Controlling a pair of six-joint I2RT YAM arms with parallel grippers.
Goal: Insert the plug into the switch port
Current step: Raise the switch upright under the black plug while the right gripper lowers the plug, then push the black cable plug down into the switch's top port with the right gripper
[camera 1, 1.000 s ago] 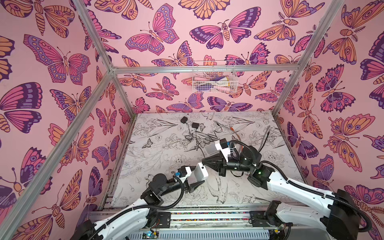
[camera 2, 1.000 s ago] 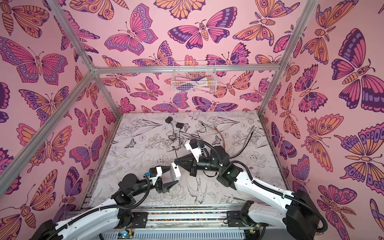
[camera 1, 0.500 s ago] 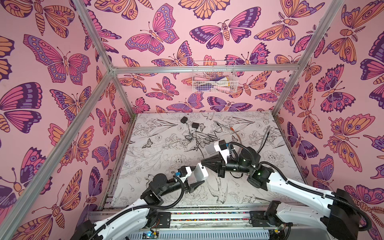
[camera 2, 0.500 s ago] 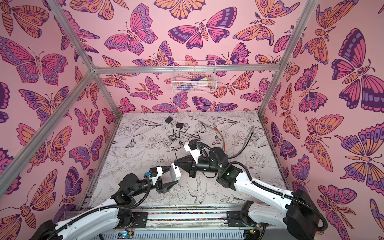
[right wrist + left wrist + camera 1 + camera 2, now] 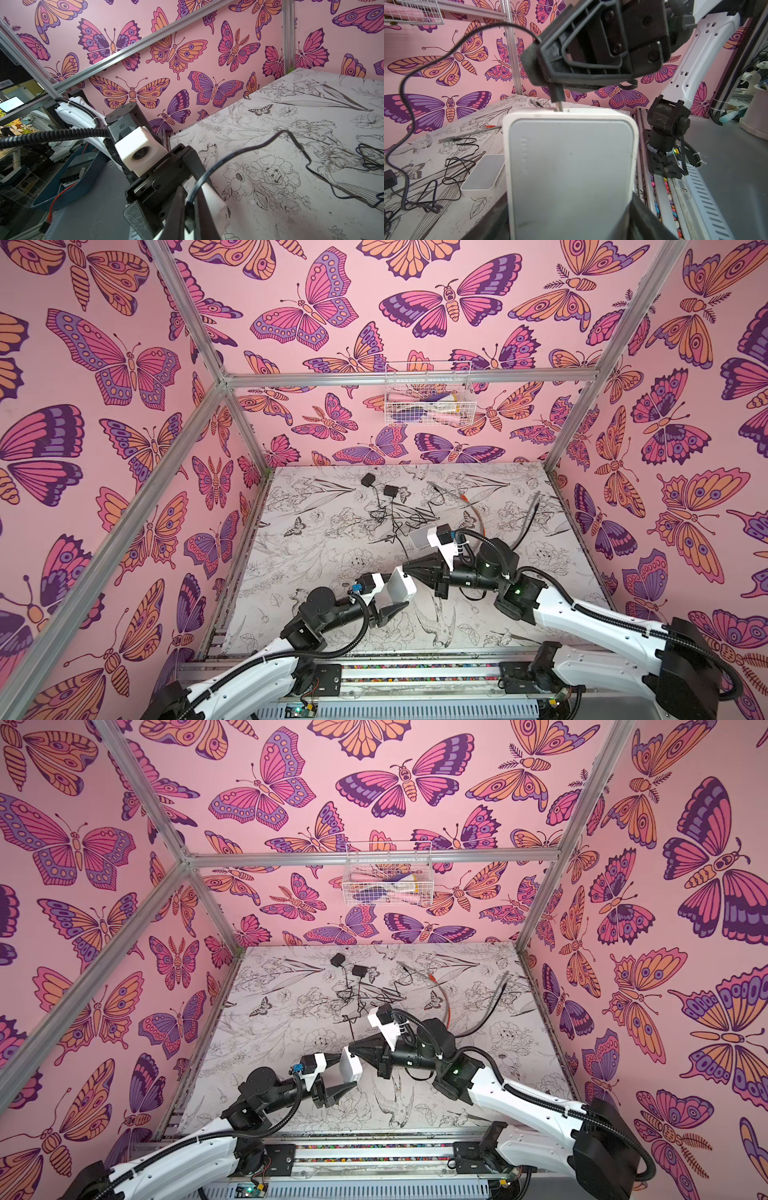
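Note:
My left gripper (image 5: 397, 593) (image 5: 571, 225) is shut on the white switch (image 5: 401, 587) (image 5: 350, 1065) (image 5: 571, 162) and holds it off the table near the front. One finger sits on each side of the box. My right gripper (image 5: 406, 568) (image 5: 353, 1048) (image 5: 190, 220) is shut on the black plug (image 5: 556, 93) (image 5: 189, 212). The plug's metal tip (image 5: 560, 107) touches the switch's far edge; I cannot see how deep it sits. The plug's black cable (image 5: 239, 153) (image 5: 406, 99) loops away over the table.
A second white box (image 5: 419, 537) (image 5: 483, 174) lies on the table behind the grippers, among tangled black leads. Two black adapters (image 5: 368, 480) (image 5: 390, 490) and orange and grey cables (image 5: 478, 514) lie further back. A wire basket (image 5: 428, 398) hangs on the back wall.
My right gripper, still holding the plug, has edged slightly down. The left arm and the switch have stayed put.

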